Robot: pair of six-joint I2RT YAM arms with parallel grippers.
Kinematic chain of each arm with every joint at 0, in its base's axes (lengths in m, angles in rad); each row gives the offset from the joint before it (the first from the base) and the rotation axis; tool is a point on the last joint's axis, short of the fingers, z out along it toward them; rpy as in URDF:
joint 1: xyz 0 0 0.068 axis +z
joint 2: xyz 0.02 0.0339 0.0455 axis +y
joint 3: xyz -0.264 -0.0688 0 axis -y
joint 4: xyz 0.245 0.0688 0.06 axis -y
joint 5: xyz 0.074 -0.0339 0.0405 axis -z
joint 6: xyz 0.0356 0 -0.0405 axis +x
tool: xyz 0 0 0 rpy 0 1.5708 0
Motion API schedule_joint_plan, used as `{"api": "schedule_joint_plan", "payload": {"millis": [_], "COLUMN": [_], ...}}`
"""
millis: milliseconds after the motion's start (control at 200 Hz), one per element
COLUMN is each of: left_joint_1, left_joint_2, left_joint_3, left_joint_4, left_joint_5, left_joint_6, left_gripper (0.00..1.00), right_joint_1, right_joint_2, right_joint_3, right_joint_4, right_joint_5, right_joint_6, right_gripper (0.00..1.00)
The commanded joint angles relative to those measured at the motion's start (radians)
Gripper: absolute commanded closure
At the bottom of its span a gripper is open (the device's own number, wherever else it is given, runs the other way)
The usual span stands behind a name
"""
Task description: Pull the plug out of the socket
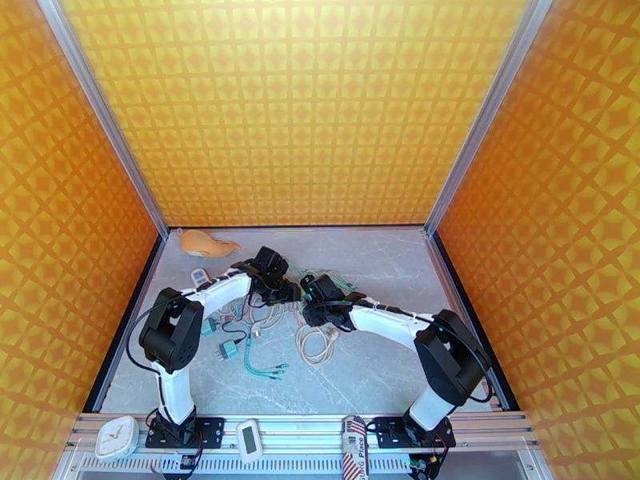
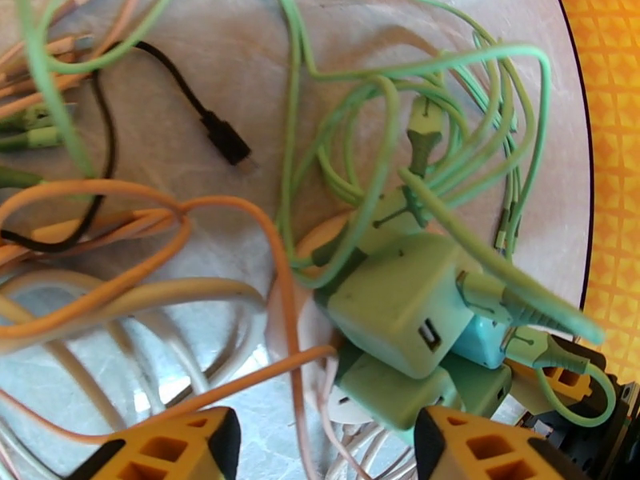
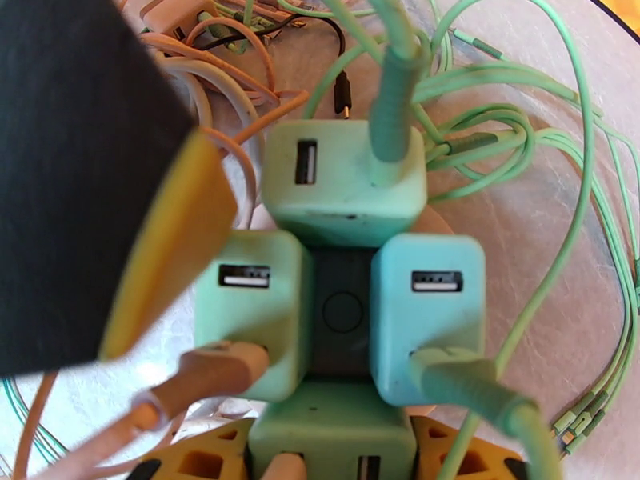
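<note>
A: where's the socket [image 3: 342,314]?
B: mid-table [image 1: 384,370], in the cable pile where the 2 arms meet. dark cube, round mark on the face toward the right wrist cam
A: plugs?
B: 4 green ones, 1 per side, all seated against the cube. top plug [image 3: 344,178] has a green cable [image 3: 392,90] in 1 port, other port free. left plug [image 3: 248,314] carries a peach cable [image 3: 216,374]. right plug [image 3: 428,314], bluer shade, carries a green lead [image 3: 468,390]. bottom plug [image 3: 320,418] is nearest the cam
A: right gripper [image 3: 340,451]?
B: yellow pads [image 3: 448,442] against both sides of the bottom plug, jaws set at its width. reads as clamped on it
A: left gripper [image 2: 324,446]?
B: jaws partly open, holding nothing. left wrist cam: fingertips [image 2: 172,446] well apart, loose cables and the edge of a plug between them. 1 tip sits just beside the plug cluster, the other is clear of it. right wrist cam: 1 of its fingers [image 3: 168,258] is just beside the left plug's upper corner, can't tell if it touches
A: clutter?
B: green loops [image 3: 560,194] on 1 side of the cube, peach and cream cables on the other, black lead [image 2: 184,90] with a bare connector lying loose. 2 spare teal adapters [image 1: 229,351] on the table near the left arm, well apart from the socket
</note>
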Motion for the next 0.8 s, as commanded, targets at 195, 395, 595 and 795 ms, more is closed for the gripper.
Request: {"api": "schedule_joint_plan", "payload": {"millis": [195, 395, 595, 795], "left_joint_1": [-0.012, -0.012, -0.012, -0.011], "left_joint_2": [0.032, 0.087, 0.127, 0.136], "left_joint_3": [0.001, -0.013, -0.007, -0.001], "left_joint_4": [0.004, -0.043, -0.074, -0.105], "left_joint_5": [0.05, -0.015, -0.046, -0.074], "left_joint_6": [0.03, 0.003, -0.019, -0.015], "left_gripper": [0.4, 0.47, 0.47, 0.47], "right_joint_1": [-0.006, -0.006, -0.017, -0.063], "right_joint_2": [-0.032, -0.035, -0.056, -0.092], "right_joint_3": [-0.013, -0.008, -0.017, -0.022], "right_joint_4": [0.016, 0.005, 0.008, 0.03], "right_joint_5": [-0.019, -0.001, -0.007, -0.081], "right_joint_6": [0.006, 0.022, 0.056, 0.104], "right_gripper": [0.62, 0.62, 0.64, 0.65]}}
